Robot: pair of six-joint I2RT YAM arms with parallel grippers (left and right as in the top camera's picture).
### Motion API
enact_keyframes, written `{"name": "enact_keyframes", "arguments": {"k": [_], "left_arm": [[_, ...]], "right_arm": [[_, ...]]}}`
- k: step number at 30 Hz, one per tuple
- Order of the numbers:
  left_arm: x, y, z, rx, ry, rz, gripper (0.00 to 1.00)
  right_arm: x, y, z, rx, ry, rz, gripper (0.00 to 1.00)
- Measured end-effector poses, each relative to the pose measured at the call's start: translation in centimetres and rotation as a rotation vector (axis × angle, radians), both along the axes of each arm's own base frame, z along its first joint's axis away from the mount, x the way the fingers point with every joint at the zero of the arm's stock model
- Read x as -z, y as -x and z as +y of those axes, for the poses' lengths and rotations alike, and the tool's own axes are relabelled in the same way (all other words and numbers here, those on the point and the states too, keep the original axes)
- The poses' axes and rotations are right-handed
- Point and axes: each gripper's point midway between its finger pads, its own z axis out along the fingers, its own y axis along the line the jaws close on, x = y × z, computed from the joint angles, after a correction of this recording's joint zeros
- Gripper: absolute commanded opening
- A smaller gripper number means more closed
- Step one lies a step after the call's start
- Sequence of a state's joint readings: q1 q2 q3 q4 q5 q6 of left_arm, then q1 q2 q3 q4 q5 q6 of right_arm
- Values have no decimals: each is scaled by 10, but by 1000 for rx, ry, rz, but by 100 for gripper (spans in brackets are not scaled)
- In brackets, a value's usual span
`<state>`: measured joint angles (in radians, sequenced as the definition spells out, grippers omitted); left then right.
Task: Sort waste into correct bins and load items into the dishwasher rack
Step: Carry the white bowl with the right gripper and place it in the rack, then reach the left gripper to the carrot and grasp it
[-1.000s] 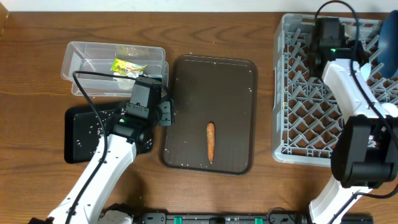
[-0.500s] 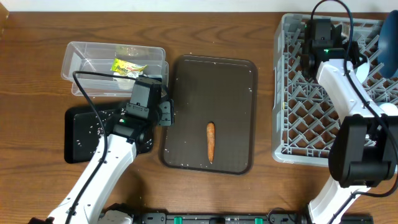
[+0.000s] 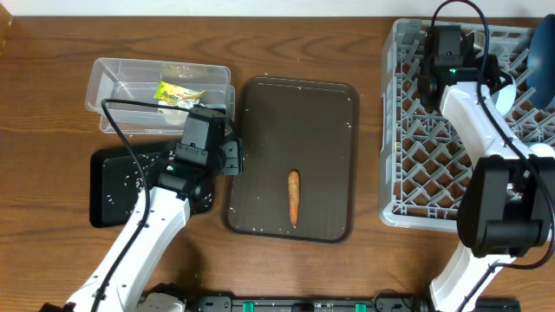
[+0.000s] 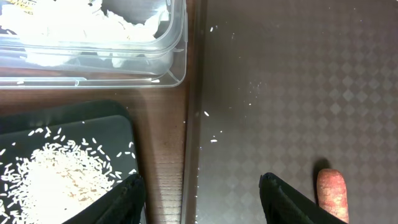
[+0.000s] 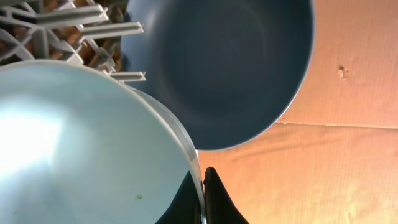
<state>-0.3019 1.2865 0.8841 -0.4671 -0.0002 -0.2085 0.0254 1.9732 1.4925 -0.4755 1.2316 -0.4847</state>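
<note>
Left claw (image 4: 202, 190) hangs released, the carrot (image 4: 331, 191) just outside one finger: slide sideways until it sits between them, then drop and close. Right claw (image 5: 203, 186) is clenched on the bowl's rim.

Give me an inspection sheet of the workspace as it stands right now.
surface: wooden table, brown tray in the middle
job's things: carrot on brown tray; wrapper and tissue in clear tub; rice in black tray; plate and bowl in rack
clutter: stray grains on brown tray
grippers: left gripper open over brown tray's left edge; right gripper shut on bowl rim
cables: left cable and right cable loop along the arms
surroundings: cardboard behind rack
</note>
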Motion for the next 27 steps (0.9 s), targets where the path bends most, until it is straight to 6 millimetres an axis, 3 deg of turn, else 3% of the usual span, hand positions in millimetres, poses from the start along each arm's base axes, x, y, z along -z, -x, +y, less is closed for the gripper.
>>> {"name": "enact_keyframes", "arguments": {"k": [14,19,24,27], "left_arm": [[0,0,0,0,0,0,62],[0,0,0,0,0,0,62],[0,0,0,0,0,0,61],[0,0,0,0,0,1,62]], "right_arm": [[1,2,-7,13,27,42,1],[10,2,7,-30,4,103,10],[33,2,33,-116,-120,156,12],[45,7,39,-119,-179,165,18]]}}
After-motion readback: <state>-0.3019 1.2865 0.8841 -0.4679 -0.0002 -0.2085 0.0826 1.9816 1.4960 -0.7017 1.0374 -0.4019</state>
